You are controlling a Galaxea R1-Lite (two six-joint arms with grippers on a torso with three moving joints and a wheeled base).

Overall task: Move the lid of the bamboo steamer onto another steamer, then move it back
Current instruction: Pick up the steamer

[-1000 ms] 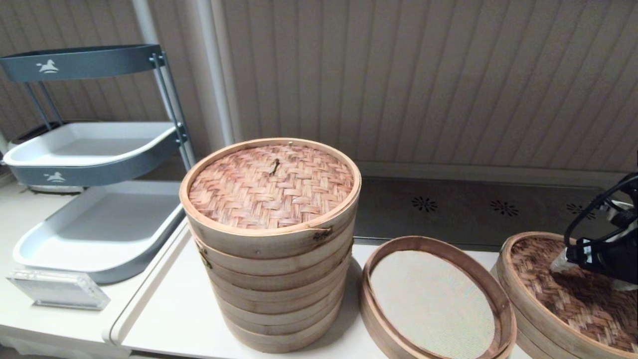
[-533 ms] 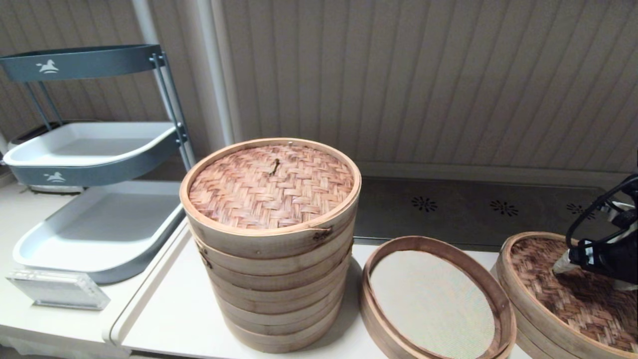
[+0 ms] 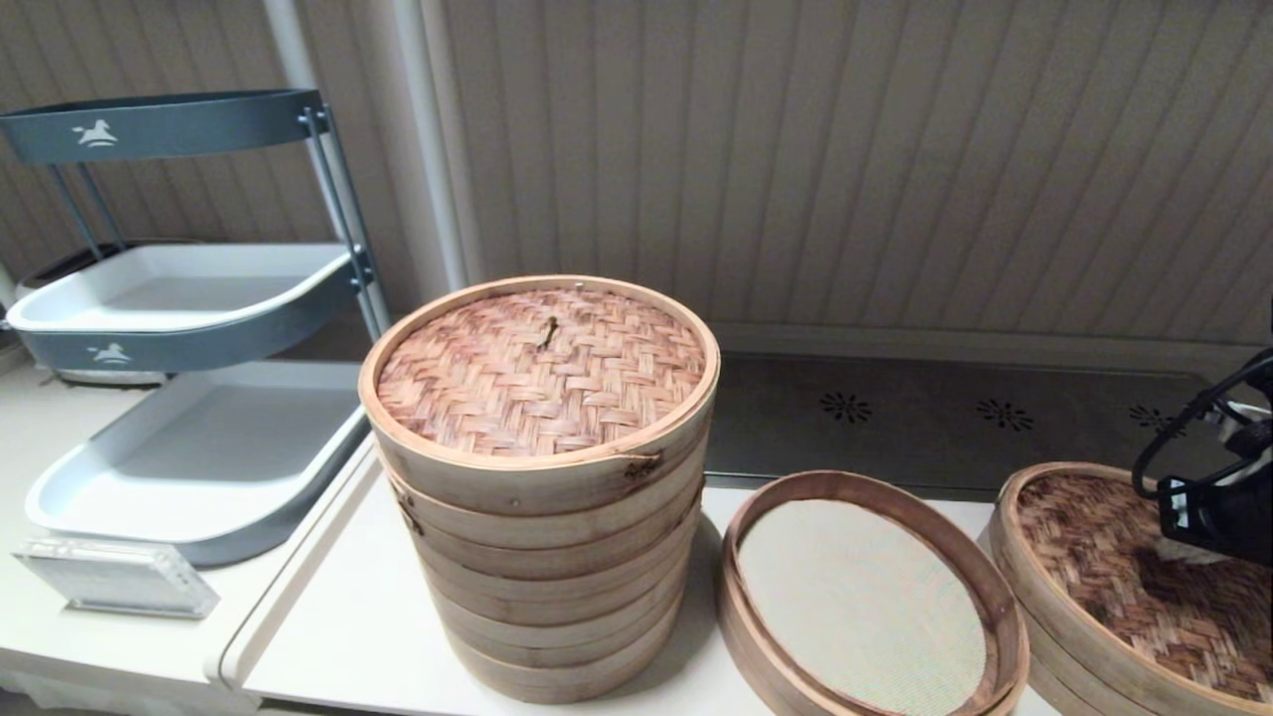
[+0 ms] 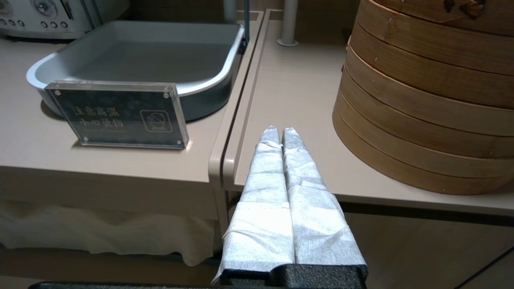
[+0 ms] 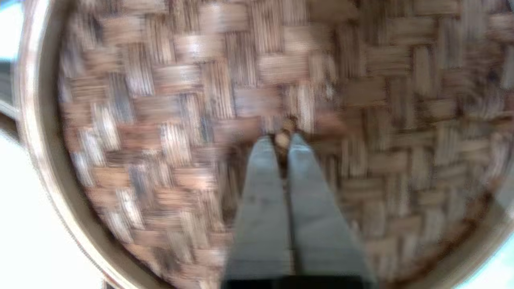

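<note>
The bamboo steamer lid [image 3: 1094,567], dark mottled herringbone with a pale rim, rests on a low steamer at the table's right edge. My right gripper [image 3: 1191,545] is over its middle. In the right wrist view the lid [image 5: 160,120] fills the picture and the right gripper [image 5: 282,139] is shut, its two tips pinching the small centre loop [image 5: 282,136]. The other steamer [image 3: 855,481], with a dark reddish rim and flat cream liner, sits uncovered just left of the lid. My left gripper [image 4: 277,130] is shut and empty, parked low at the table's front edge, outside the head view.
A tall pale many-tiered steamer stack [image 3: 542,537] with a reddish-tan woven lid [image 3: 542,368] stands mid-table, left of the uncovered steamer. A grey tiered tray rack [image 3: 189,447] and a small acrylic sign [image 3: 114,577] occupy the left counter. A dark vented strip [image 3: 925,408] runs along the back wall.
My right gripper has stayed over the same spot on the lid and its pale fingertips have dropped behind the wrist. The lid itself stays where it was.
</note>
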